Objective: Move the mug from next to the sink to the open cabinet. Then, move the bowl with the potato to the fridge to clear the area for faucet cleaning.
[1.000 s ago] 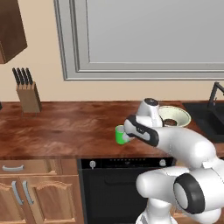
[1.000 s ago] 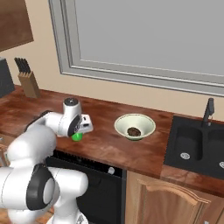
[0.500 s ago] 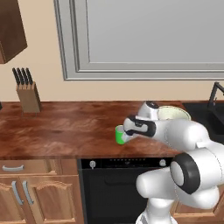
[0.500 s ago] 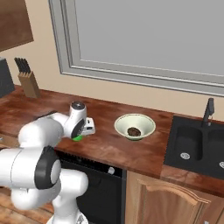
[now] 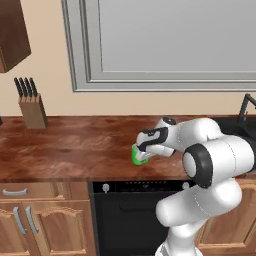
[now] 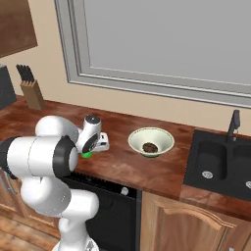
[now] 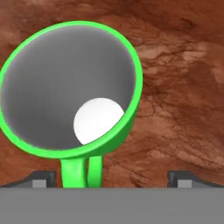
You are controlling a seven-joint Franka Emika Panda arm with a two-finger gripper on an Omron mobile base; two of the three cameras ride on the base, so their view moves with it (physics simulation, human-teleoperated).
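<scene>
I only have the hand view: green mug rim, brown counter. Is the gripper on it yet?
Observer: Not gripping. In the left base view the gripper hangs open over the mug, which is upright on the counter.
Operator: Where's the bowl?
Observer: In the right base view the bowl sits on the counter between the mug and the sink.
Operator: Potato in it?
Observer: Yes, the potato lies inside the bowl.

The arm reached low over the brown counter (image 6: 117,166), its hand just above the green mug (image 6: 87,155), which peeked out beneath it. To the right sat the bowl (image 6: 151,141) holding the potato (image 6: 149,147), then the black sink (image 6: 220,162) with its faucet (image 6: 234,124). A knife block (image 6: 32,93) stood by the wall at the left.
</scene>
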